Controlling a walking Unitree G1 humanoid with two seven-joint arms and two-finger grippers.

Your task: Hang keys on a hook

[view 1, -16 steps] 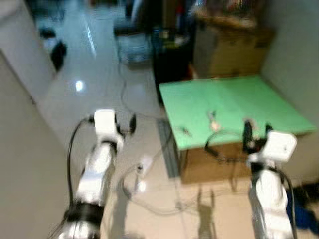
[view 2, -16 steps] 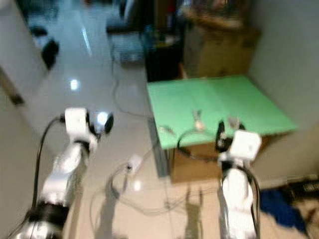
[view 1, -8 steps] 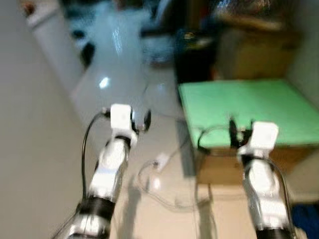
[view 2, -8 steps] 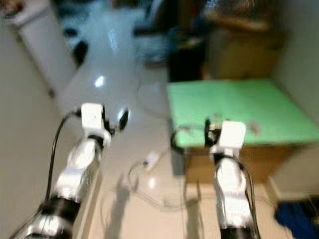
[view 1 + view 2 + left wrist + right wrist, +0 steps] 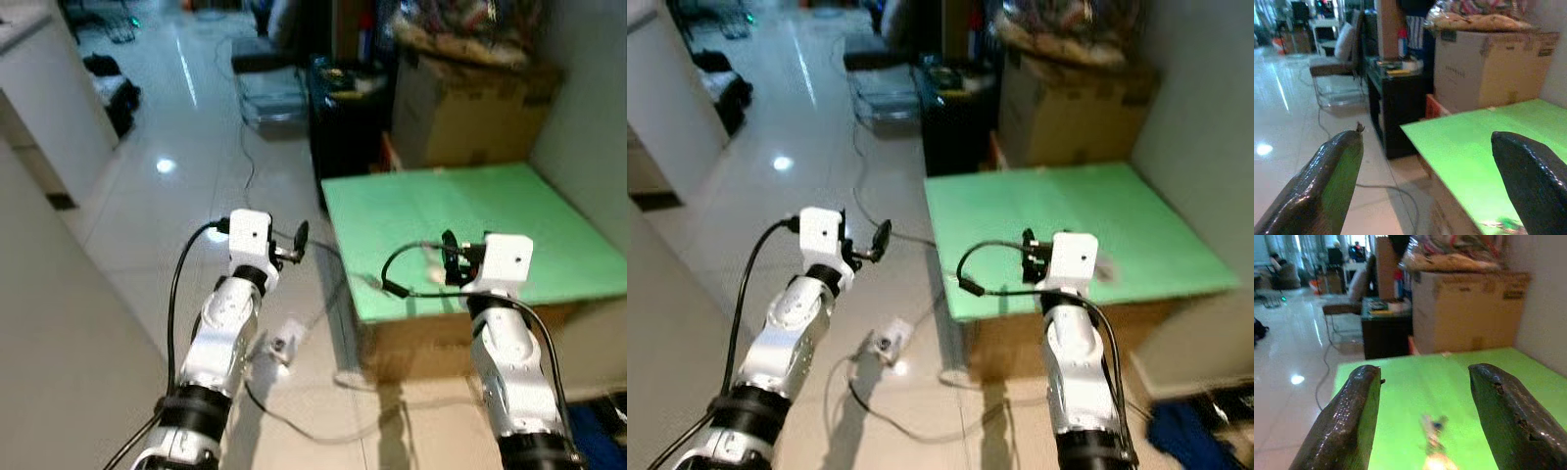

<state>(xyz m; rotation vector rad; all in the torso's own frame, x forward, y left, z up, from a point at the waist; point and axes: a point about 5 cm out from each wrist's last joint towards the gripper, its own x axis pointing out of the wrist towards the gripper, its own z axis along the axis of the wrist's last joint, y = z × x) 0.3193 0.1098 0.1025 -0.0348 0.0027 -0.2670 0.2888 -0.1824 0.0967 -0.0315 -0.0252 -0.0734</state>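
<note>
A small bunch of keys (image 5: 1433,436) with a pale fob lies on the green table (image 5: 441,211), blurred, seen straight ahead between the fingers in the right wrist view. My right gripper (image 5: 455,257) is held out level over the table's near edge, open and holding nothing, a short way from the keys. My left gripper (image 5: 299,237) is raised over the floor to the left of the table, open and holding nothing. In its wrist view the table (image 5: 1474,147) lies ahead and to one side.
A cardboard box (image 5: 470,108) and a black cabinet (image 5: 348,103) stand behind the table. Cables and a white adapter (image 5: 281,345) lie on the glossy floor between my arms. A pale wall (image 5: 59,343) runs along my left. Blue cloth (image 5: 1190,426) lies low right.
The camera has swung and the picture has sharpened from blur. Both arms keep much the same forward pose, with the right gripper still at the table's near edge.
</note>
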